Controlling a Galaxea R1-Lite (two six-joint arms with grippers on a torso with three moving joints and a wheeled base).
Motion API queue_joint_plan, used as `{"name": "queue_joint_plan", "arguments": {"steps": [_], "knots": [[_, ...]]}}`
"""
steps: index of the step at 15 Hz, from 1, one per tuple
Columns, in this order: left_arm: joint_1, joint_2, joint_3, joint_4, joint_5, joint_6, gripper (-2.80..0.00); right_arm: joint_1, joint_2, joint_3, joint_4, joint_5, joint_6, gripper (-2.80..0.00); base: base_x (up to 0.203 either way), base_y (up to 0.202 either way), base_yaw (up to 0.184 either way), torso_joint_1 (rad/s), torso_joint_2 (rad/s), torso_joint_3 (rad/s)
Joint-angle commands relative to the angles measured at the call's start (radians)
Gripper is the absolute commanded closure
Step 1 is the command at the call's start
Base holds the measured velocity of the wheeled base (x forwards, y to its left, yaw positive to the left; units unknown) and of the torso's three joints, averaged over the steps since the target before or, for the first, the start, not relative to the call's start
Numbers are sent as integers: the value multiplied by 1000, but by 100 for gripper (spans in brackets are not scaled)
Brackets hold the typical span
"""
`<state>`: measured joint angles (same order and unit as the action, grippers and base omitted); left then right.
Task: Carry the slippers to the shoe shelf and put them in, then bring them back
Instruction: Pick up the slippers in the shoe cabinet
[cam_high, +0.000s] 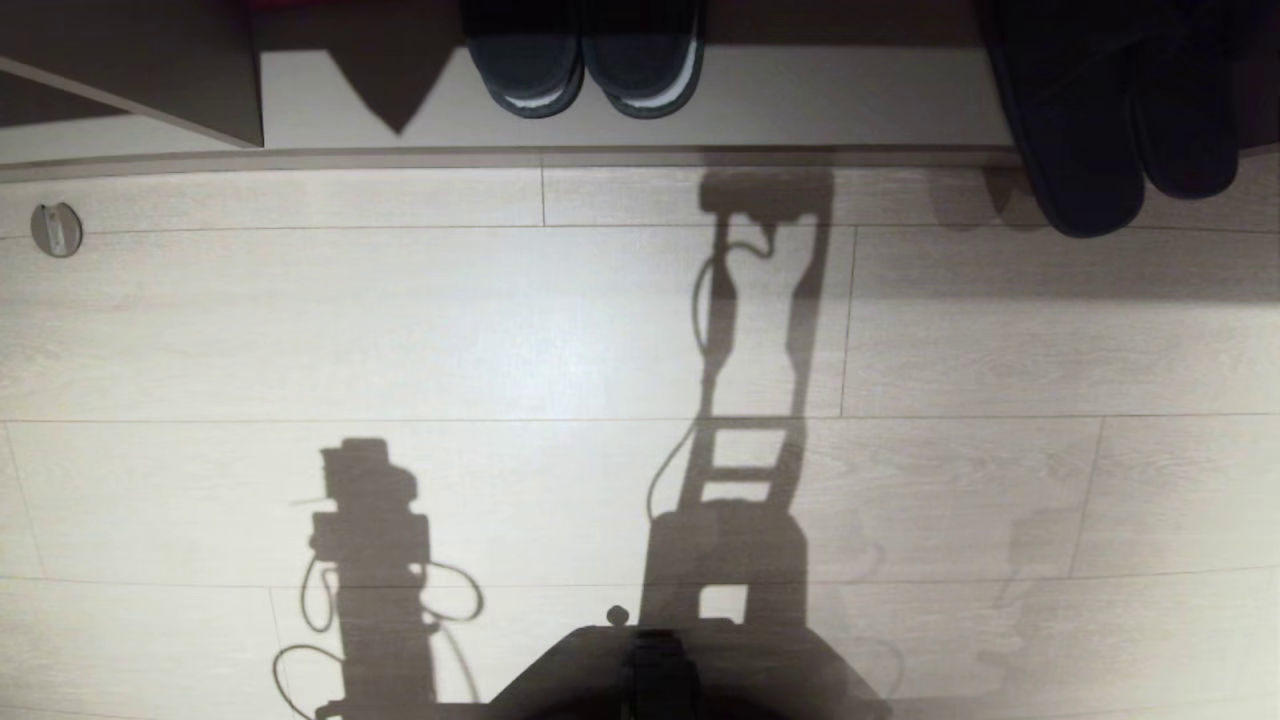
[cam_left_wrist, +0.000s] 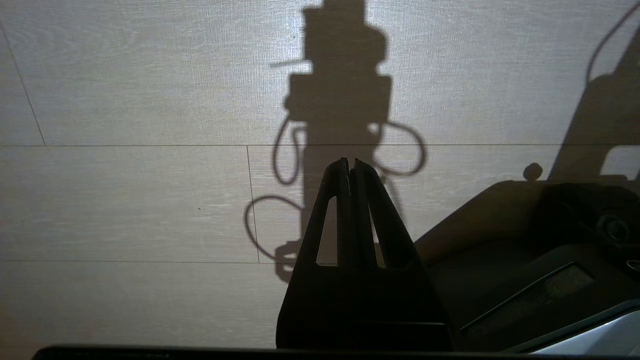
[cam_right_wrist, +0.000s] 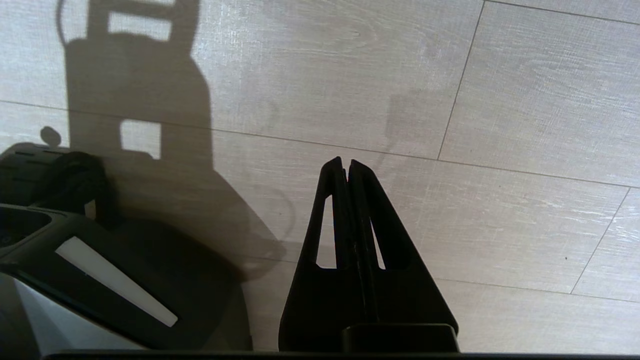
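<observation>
The slippers (cam_high: 1090, 150), a plain dark pair, lie at the far right of the head view with their rounded toes poking out over the front edge of the shoe shelf (cam_high: 850, 100) onto the floor. The shelf is a pale board with a darker front edge, running along the far side. Neither gripper appears in the head view, only the arms' shadows on the floor. In the left wrist view my left gripper (cam_left_wrist: 350, 161) hangs shut and empty over bare floor. In the right wrist view my right gripper (cam_right_wrist: 346, 160) is also shut, with nothing in it.
Another dark pair of slippers with whitish sole rims (cam_high: 585, 70) sits on the shelf at the middle. A dark panel (cam_high: 150, 80) stands at the far left. A round door stop (cam_high: 56, 228) is fixed to the pale plank floor (cam_high: 450, 330). My base (cam_high: 660, 670) is nearest.
</observation>
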<state>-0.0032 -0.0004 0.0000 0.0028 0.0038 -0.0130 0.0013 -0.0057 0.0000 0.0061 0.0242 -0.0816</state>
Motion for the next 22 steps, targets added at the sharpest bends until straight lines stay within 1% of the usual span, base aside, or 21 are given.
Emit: {"name": "queue_joint_plan", "arguments": {"steps": [1,4,5,6,7,8,9,12,15,17,18,20,22], "knots": [[0,0,2,0,1,-2,0,0,6,0,0,0,-1,0,0,0,0,0,0,0],[0,0,2,0,1,-2,0,0,6,-25,5,0,-7,0,0,0,0,0,0,0],[0,0,2,0,1,-2,0,0,17,-83,28,-1,-7,0,0,0,0,0,0,0],[0,0,2,0,1,-2,0,0,52,-169,71,0,-5,0,0,0,0,0,0,0],[0,0,2,0,1,-2,0,0,122,-256,107,2,-4,0,0,0,0,0,0,0],[0,0,2,0,1,-2,0,0,190,-309,127,4,-3,0,0,0,0,0,0,0],[0,0,2,0,1,-2,0,0,267,-351,118,5,-1,0,0,0,0,0,0,0],[0,0,2,0,1,-3,0,0,579,-461,-34,4,2,0,0,0,0,0,0,0],[0,0,2,0,1,-2,0,-1,931,-533,-344,3,-9,0,0,0,0,0,0,0],[0,0,2,0,1,-2,0,-8,1131,-595,-559,-8,-39,0,0,0,0,0,0,0],[0,0,2,0,1,-2,0,-16,1214,-642,-642,-15,-63,0,0,0,0,0,0,0],[0,0,2,0,1,-2,0,-36,1344,-777,-749,-24,-103,0,0,0,0,0,0,0],[0,0,2,0,1,-2,0,-46,1441,-902,-811,-24,-121,0,0,0,0,0,0,0]]}}
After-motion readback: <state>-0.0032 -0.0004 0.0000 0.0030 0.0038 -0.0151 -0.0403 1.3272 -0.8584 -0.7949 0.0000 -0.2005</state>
